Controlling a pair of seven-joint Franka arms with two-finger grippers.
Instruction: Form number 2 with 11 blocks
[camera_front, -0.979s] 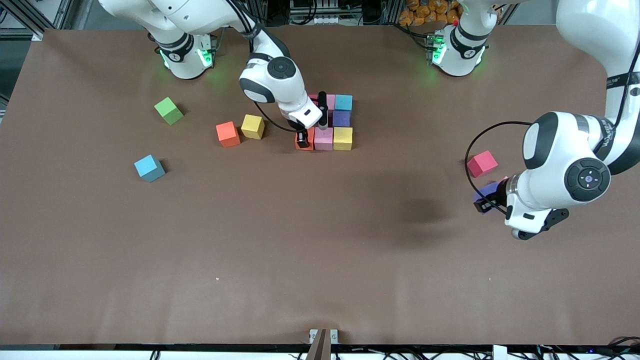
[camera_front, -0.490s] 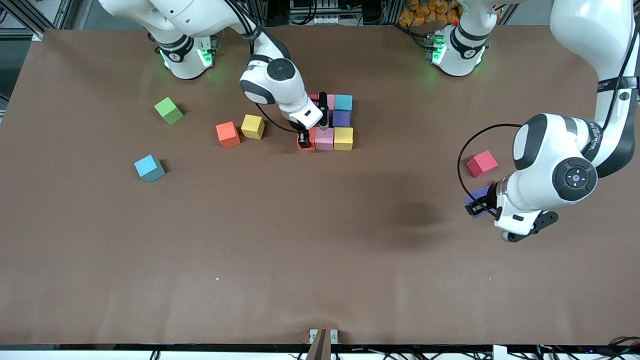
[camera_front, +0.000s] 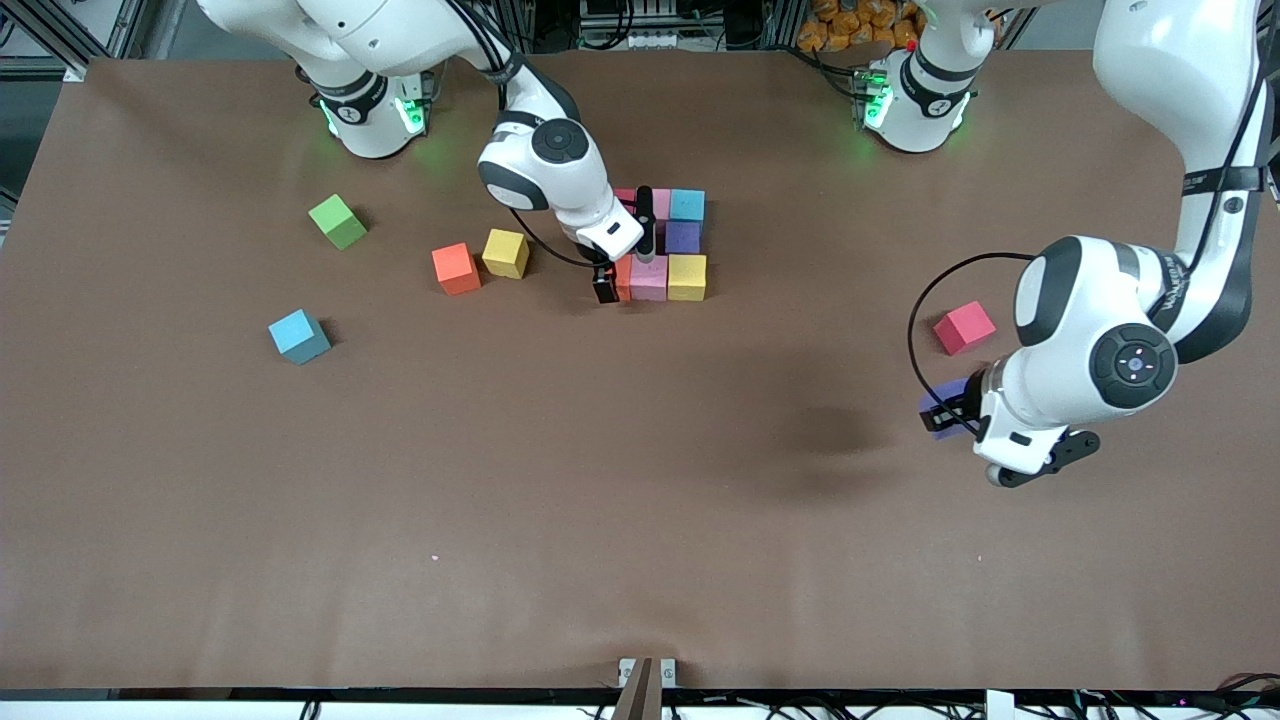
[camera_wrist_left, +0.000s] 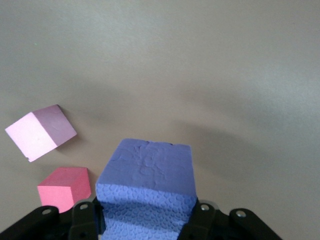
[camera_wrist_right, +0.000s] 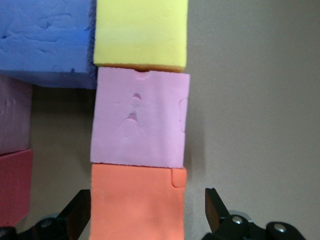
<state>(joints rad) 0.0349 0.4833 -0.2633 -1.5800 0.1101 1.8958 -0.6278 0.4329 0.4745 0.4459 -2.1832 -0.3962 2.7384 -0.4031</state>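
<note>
Foam cubes are making up a partial digit near the middle of the table's edge where the robot bases stand. The right arm is reaching down from its base, elbow bent, and the right gripper (camera_front: 608, 283) is sitting low around the orange cube (camera_wrist_right: 137, 202), its fingers (camera_wrist_right: 216, 206) spread wide and standing clear of the cube's sides. That orange cube is touching a pink cube (camera_wrist_right: 139, 119), which is touching a yellow cube (camera_wrist_right: 141, 32), the three forming the row of the number 2 (camera_front: 662, 245) nearest the front camera. A purple block (camera_front: 683, 237) and a blue one (camera_front: 687, 204) are sitting above the yellow.

The left arm is folding over the table toward its own end, wrist turned sideways, and the left gripper (camera_front: 945, 410) is clamped on a purple cube (camera_wrist_left: 147, 192) up off the brown mat (camera_front: 640, 500). The cube's face is dimpled and slightly creased, soft matte foam. Under it, a red cube (camera_wrist_left: 66, 188) and a pale pink cube (camera_wrist_left: 41, 132) are lying apart on the table.

Toward the right arm's end, an orange cube (camera_front: 456, 268) and a yellow cube (camera_front: 505, 253) are sitting just beside each other, with a green cube (camera_front: 338, 221) and a blue cube (camera_front: 299, 336) lying farther out.
</note>
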